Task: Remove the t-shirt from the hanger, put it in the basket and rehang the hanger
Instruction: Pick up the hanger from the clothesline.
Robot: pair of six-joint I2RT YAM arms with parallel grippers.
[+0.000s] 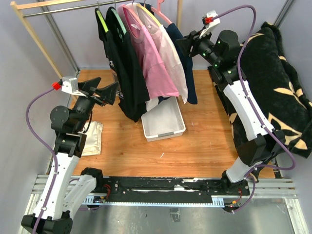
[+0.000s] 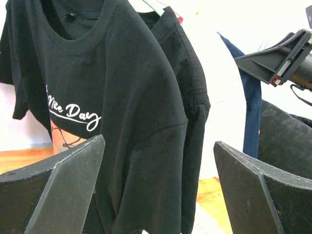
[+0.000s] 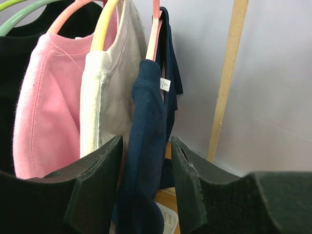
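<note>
Navy-blue cotton t-shirt (image 3: 146, 97) hangs vertically right between the right pincer's (image 3: 146, 146) half-open jaws, not visibly pinched yet; left pincer (image 2: 158, 141) gapes wide, empty, farther off.

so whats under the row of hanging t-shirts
A white rectangular plastic bin on the wooden tabletop. Its far end is covered by the hanging t-shirts, so what it holds there cannot be seen.

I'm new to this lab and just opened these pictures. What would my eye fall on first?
The row of shirts on bright hangers along the back rail: black, pink, cream, navy. The right hand straddles an edge of the navy shirt, while the left hand gapes wide at the black shirt with white lettering.
</note>
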